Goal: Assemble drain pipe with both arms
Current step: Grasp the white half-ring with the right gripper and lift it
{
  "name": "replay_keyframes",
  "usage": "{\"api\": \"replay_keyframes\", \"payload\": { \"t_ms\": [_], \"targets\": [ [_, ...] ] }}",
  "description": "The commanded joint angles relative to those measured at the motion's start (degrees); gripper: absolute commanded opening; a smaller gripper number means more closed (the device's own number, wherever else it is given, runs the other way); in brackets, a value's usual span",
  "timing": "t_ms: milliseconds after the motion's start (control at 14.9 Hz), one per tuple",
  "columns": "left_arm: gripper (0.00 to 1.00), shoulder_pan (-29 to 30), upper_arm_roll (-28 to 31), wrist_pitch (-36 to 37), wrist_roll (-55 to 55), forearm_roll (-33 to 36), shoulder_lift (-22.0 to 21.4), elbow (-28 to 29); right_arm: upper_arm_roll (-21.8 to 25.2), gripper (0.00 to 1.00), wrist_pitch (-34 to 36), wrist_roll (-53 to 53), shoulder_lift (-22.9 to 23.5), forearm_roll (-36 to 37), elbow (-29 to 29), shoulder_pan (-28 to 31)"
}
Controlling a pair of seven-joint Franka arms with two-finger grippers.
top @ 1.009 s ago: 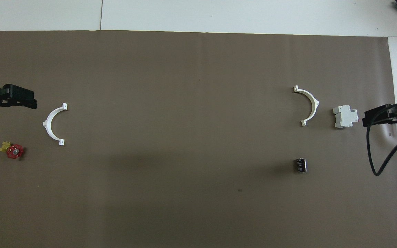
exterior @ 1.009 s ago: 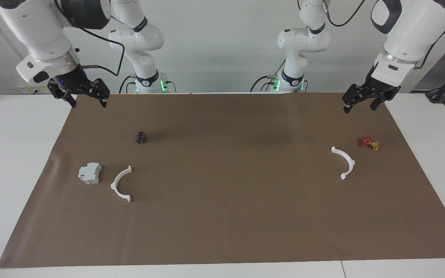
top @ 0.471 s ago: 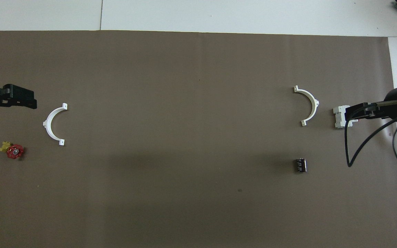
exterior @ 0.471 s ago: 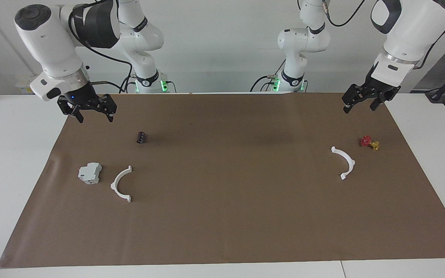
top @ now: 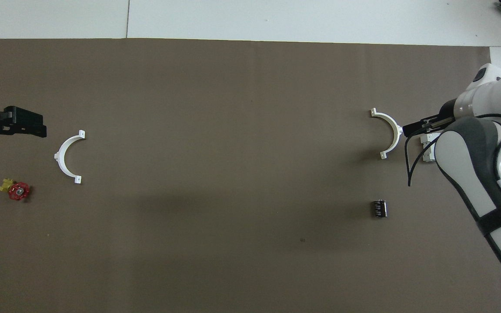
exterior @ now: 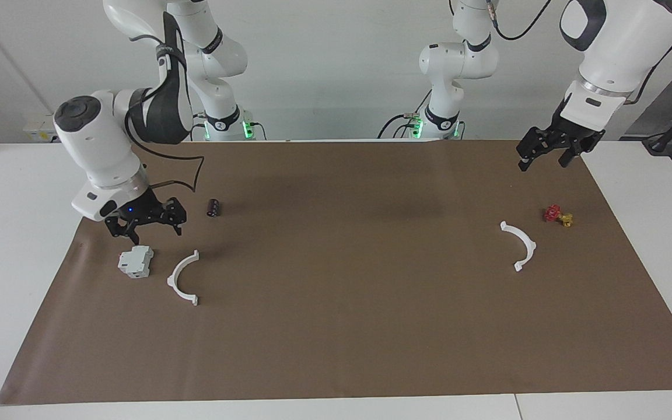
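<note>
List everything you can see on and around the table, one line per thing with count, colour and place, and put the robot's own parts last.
Pipe arcs: 2, white, lying apart on the paper; one at the right arm's end beside the boxy block, one at the left arm's end beside the valve piece.
Boxy block: 1, grey-white, right arm's end.
Dark cylinder: 1, black, nearer the robots than the block.
Valve piece: 1, red and yellow, left arm's end.
Paper sheet: 1, brown, covering the white table.
Right gripper: black, open, over the paper just above the block.
Left gripper: black, open, waiting over the paper's corner.
</note>
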State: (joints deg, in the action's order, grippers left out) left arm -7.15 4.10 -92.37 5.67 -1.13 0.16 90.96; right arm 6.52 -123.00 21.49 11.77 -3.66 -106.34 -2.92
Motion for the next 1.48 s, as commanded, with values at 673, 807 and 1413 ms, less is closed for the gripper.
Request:
{"api": "replay_keyframes", "payload": {
  "t_ms": [673,807,1413],
  "targets": [
    [1.0,-0.3,0.3,-1.0,-0.4,-0.6,-1.6,1.9,-0.5,0.98,-17.9,18.8,12.0,-8.4,-4.9,3.2],
    [1.0,-0.4,0.3,-1.0,-0.2,-0.6,-1.6,1.9,-0.5,0.82,-18.0,18.6,12.1,-8.4,-4.8,3.1],
    [1.0,-0.3,0.3,-1.1,-0.2,-0.6,-1.6,1.9,-0.5,0.0,-17.8,16.7,12.3,-12.4,-4.1,2.3]
  ]
}}
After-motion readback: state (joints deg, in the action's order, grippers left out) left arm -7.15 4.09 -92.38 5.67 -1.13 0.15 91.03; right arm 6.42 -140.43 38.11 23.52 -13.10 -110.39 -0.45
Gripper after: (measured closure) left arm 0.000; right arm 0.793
